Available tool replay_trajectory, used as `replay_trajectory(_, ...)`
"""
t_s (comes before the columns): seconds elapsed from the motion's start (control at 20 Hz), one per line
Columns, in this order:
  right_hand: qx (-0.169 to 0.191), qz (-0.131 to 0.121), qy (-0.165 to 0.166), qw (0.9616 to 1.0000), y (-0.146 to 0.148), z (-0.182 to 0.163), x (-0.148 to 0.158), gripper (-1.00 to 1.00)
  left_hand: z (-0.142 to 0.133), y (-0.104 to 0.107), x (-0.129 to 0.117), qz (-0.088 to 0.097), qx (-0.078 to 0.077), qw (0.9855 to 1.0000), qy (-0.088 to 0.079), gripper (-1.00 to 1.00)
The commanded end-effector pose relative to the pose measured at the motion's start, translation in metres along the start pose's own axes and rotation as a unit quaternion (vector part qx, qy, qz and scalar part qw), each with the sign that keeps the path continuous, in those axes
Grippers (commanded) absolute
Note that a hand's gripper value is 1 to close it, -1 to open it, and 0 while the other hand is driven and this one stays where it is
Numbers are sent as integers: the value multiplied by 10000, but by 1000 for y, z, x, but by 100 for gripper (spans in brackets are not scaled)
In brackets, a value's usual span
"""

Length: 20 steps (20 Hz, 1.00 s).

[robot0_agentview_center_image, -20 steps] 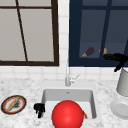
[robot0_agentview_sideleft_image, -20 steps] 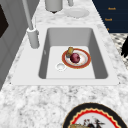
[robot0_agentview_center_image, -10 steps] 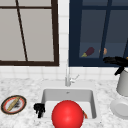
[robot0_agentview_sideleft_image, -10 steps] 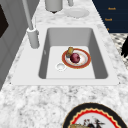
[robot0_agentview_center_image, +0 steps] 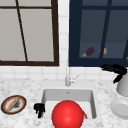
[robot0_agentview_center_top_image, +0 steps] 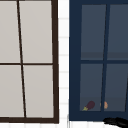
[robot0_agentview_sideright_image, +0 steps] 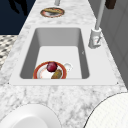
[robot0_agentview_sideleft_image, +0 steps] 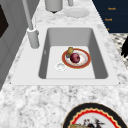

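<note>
While the right robot hand hangs in the air at about 2 o'clock from the sink, its fingers stretch out flat toward 9 o'clock with one drooping, wide and holding nothing. It sits just above the grey canister on the bench, near the foot of the dark-blue glass cabinet; its fingers also show at the bottom edge of the upper view. Behind the glass lie an eggplant and a small orange item, just at 10 o'clock from the hand.

The left robot hand hovers at the sink's 8 o'clock corner, its fingers curled downward and gripping nothing I can make out.

Outward from there: the sink holds a red-rimmed plate carrying a dark red fruit and a brownish piece, with the drain just beside. The faucet stands at 12 o'clock of the basin. A red ball looms at 6 o'clock in the front view. A patterned plate lies at 9 o'clock, a white plate at 4 o'clock.

The risk I judge: the right hand is so close over the canister that a downward drift could knock it toward the white plate.
</note>
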Motion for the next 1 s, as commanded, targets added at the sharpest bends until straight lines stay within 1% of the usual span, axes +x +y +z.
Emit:
replay_trajectory(0.0,42,175,592,9981,14,4,6,-100,0,0,0,0,0,10000,0,0)
replay_trajectory(0.25,-25,199,978,9950,33,10,14,-100,0,0,0,0,0,10000,0,0)
replay_trajectory(0.4,-45,201,1271,9917,44,13,17,-100,0,0,0,0,0,10000,0,0)
replay_trajectory(0.5,-54,197,1487,9887,52,16,19,-100,0,0,0,0,0,10000,0,0)
replay_trajectory(0.7,-83,166,1952,9806,69,20,22,-100,0,0,0,0,0,10000,0,0)
replay_trajectory(0.95,-67,147,2508,9679,96,22,26,-100,0,0,0,0,0,10000,0,0)
